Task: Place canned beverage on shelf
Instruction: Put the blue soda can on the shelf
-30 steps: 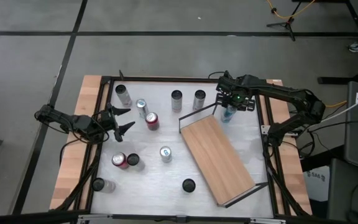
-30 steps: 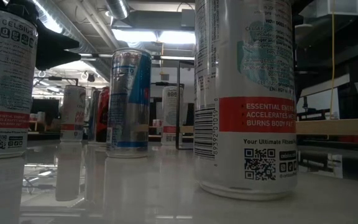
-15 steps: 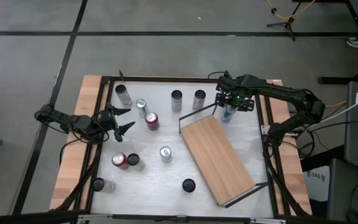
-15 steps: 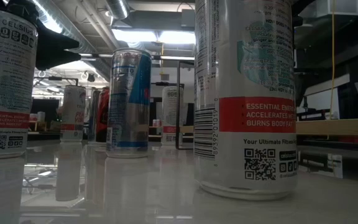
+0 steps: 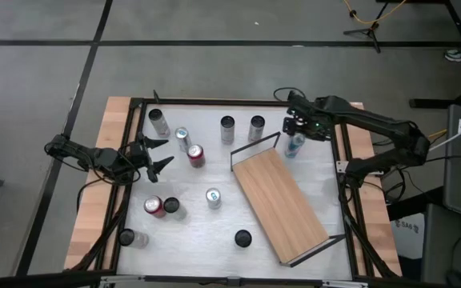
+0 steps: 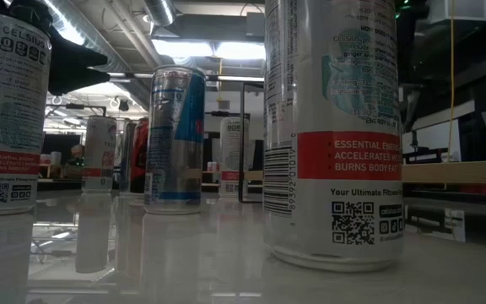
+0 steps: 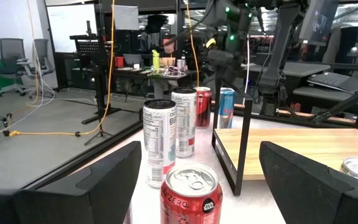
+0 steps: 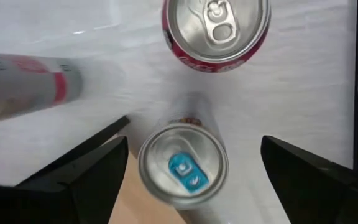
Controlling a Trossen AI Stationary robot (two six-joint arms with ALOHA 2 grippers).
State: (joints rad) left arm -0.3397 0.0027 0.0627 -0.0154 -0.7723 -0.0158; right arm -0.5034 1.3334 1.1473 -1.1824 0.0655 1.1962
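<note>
The shelf (image 5: 278, 204), a long light-wood board with black wire rails at its short ends, lies slantwise on the right half of the white table. A silver can with a blue tab (image 5: 294, 146) stands upright just beyond the shelf's far end. My right gripper (image 5: 298, 130) hovers over it, pointing down. In the right wrist view its open fingers (image 8: 92, 168) stand on either side of the can's top (image 8: 182, 165) without touching it. My left gripper (image 5: 165, 154) waits open at the table's left, facing a red can (image 5: 196, 156).
A red can (image 8: 216, 25) and a grey can with a red band (image 8: 30, 81) stand close to the blue-tabbed can. Several more cans stand across the table's left half and far side (image 5: 227, 128). The shelf's far wire rail (image 5: 254, 148) rises beside my right gripper.
My right arm has risen a little, its gripper still over the blue-tabbed can. The can and shelf stand where they were.
</note>
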